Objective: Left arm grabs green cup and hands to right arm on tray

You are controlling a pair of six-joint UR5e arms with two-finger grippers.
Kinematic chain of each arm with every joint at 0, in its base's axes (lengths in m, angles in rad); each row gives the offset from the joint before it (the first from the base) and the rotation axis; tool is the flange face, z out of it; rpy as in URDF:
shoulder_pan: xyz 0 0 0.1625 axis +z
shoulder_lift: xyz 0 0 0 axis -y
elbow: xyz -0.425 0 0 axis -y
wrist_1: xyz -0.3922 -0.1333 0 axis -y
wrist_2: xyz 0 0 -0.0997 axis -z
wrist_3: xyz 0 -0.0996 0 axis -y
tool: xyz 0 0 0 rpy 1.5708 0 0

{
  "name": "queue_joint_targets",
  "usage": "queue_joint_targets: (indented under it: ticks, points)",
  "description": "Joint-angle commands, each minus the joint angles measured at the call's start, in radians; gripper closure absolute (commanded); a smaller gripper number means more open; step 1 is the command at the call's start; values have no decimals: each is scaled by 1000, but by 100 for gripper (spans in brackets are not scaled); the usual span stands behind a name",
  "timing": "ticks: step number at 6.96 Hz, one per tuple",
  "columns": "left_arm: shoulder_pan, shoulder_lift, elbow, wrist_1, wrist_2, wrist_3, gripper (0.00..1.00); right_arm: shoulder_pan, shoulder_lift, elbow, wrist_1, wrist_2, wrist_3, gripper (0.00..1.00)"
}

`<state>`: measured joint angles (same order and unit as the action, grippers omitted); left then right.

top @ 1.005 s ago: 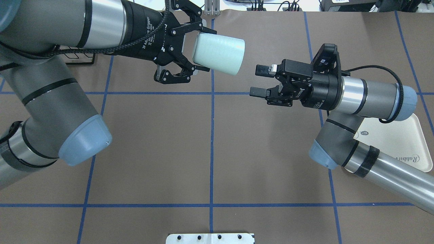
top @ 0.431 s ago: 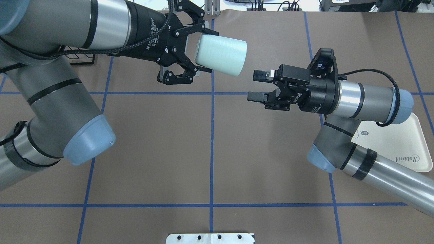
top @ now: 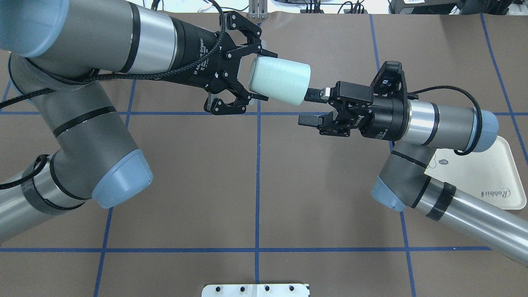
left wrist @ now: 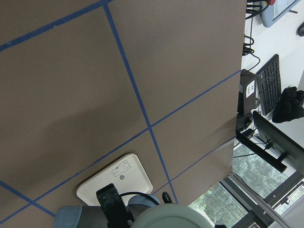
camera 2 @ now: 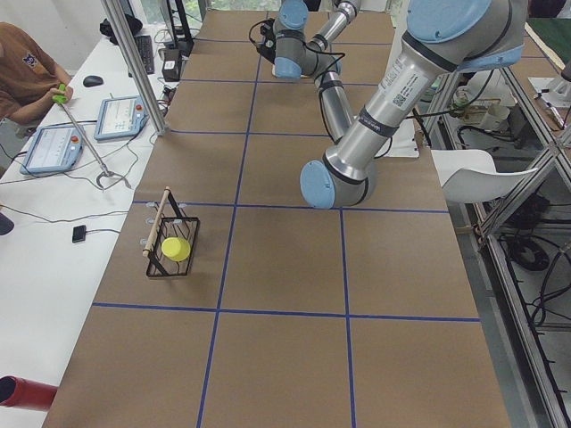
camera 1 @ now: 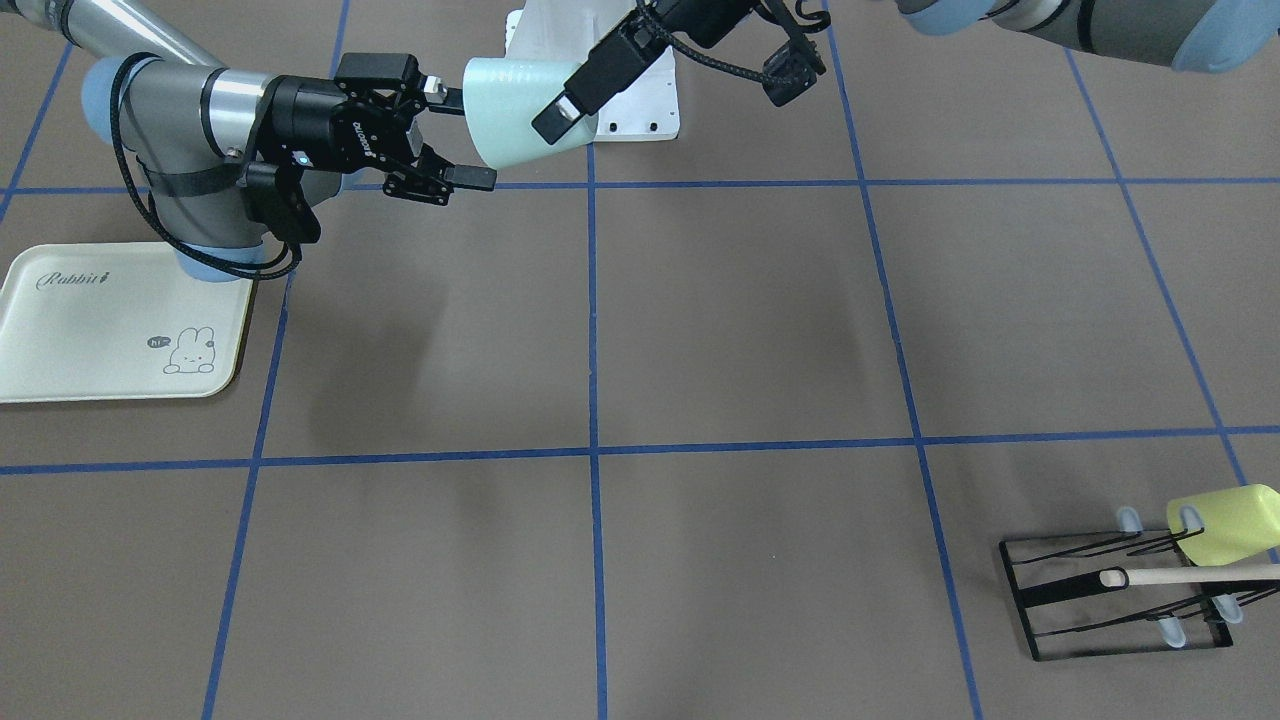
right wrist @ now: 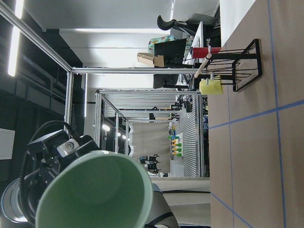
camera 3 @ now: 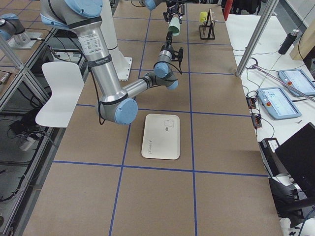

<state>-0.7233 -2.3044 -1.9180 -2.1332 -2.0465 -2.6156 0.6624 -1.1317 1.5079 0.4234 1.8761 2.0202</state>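
Observation:
The green cup (top: 278,80) hangs on its side above the table, mouth toward the right arm. My left gripper (top: 264,76) is shut on its base end. My right gripper (top: 310,107) is open at the mouth: its upper finger (top: 315,94) meets the rim and its lower finger stands clear of the cup. The front-facing view shows the cup (camera 1: 505,110) just beside the right gripper (camera 1: 462,137). In the right wrist view the cup's green inside (right wrist: 95,190) fills the lower left. The cream tray (top: 486,173) lies flat under the right arm's elbow and nothing shows on it (camera 1: 90,330).
A yellow-green cup (camera 1: 1225,522) hangs on a black wire rack (camera 1: 1100,600) at the far corner on my left side. A white mounting plate (top: 255,290) sits at the table's near edge. A person (camera 2: 22,71) sits at a side desk with tablets.
The left arm has carried the cup to the right and slightly nearer. The right gripper has barely moved, but the gap has closed and its upper finger now meets the rim.

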Motion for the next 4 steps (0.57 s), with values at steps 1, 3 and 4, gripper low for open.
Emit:
queue_joint_targets:
  ticks: [1,3,4]
  points:
    - [12,-4,7,-2,2,-6,87,-4,3,-2,-2,-6,-2,3]
    - [25,-6,17,-16,3,-9,87,-7,3,-2,-2,-18,-2,3]
    - [25,-7,17,-17,3,-11,87,-9,3,-2,0,-18,-2,3]
